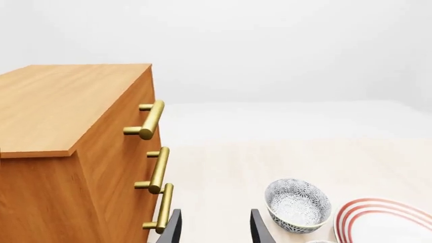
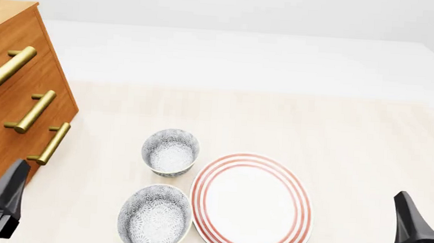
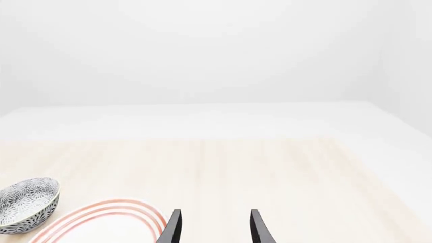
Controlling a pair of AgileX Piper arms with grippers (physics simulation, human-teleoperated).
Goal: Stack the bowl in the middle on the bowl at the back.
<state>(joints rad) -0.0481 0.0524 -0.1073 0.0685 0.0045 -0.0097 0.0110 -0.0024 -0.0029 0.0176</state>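
Both hands, L [image 1: 212,228] & R [image 3: 212,228], open, well off bowls [image 2: 170,151].

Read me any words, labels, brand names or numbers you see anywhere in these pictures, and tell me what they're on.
None: no text shows on the bowl in the middle, the bowl at the back, the red-ringed plate or the wooden drawer cabinet.

I'm seeing a pale wooden table [image 2: 278,114] carrying a wooden drawer cabinet [image 2: 14,115] at the frame's left. Sitting low centre are the bowl at the back [image 2: 170,152], the bowl in the middle [image 2: 154,218] and a red-ringed plate [image 2: 251,204].
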